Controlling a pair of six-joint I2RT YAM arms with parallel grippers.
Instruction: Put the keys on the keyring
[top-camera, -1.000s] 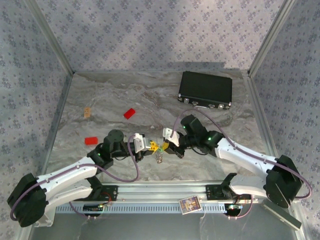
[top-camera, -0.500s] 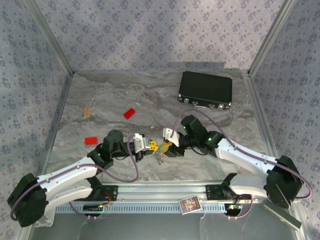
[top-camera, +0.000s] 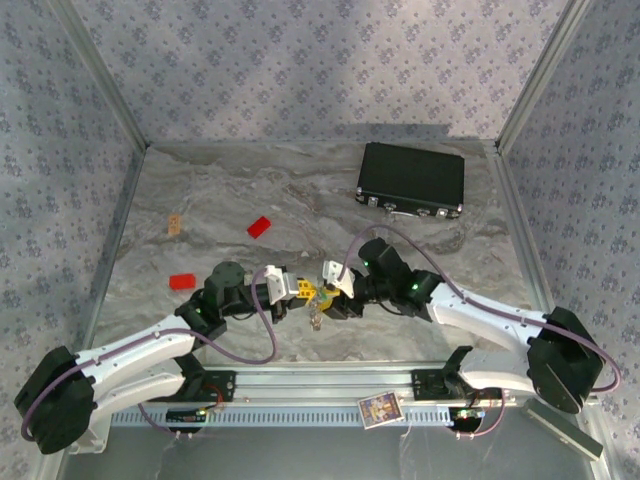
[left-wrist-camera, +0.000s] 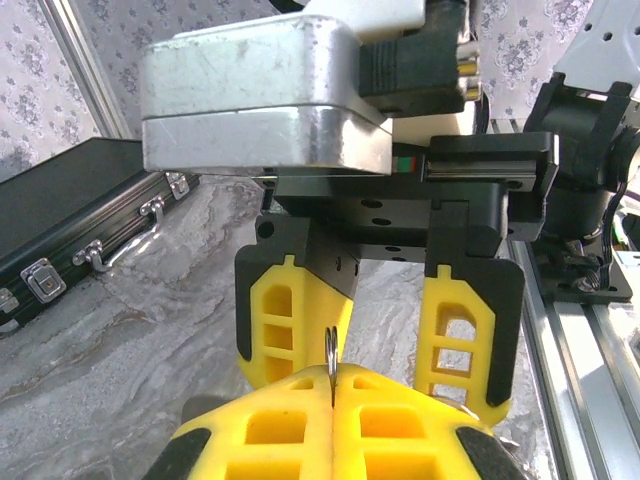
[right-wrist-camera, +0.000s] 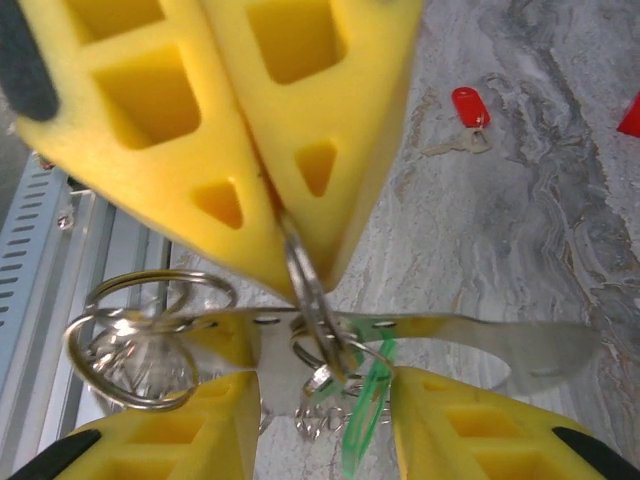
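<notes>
The left end effector (right-wrist-camera: 290, 265) is clamped tight on the keyring (right-wrist-camera: 310, 300). Its yellow fingertips pinch the rim of the thin loop and hold it above the tabletop (top-camera: 220, 190), on the near side of the black case (top-camera: 411, 180) and somewhat to its left. The right end effector (left-wrist-camera: 372, 350) meets it tip to tip. Its fingers stand apart, one on either side of the loop, and grip nothing. The green key (right-wrist-camera: 365, 400) hangs just under the pinch, and the red key (right-wrist-camera: 468, 107) lies flat on the tabletop left of the black case, apart from both arms.

The loop is crowded. A flat silvery strip (right-wrist-camera: 470, 340) crosses just below the pinch, and a bunch of larger rings around something clear (right-wrist-camera: 140, 355) hangs on the side away from the black case. One red block (top-camera: 259, 226) lies left of the black case, and another red block (top-camera: 182, 282) lies farther left and nearer the arms. A small tan piece (top-camera: 175, 224) lies farthest left. A printed card (top-camera: 379, 409) sits on the rail, well to the near side of the black case.

The left fingertips cover the top of the loop. The green key shows edge-on among several small loops, so I cannot tell which loop carries it. From above, the keys and the loop are too small to make out.
</notes>
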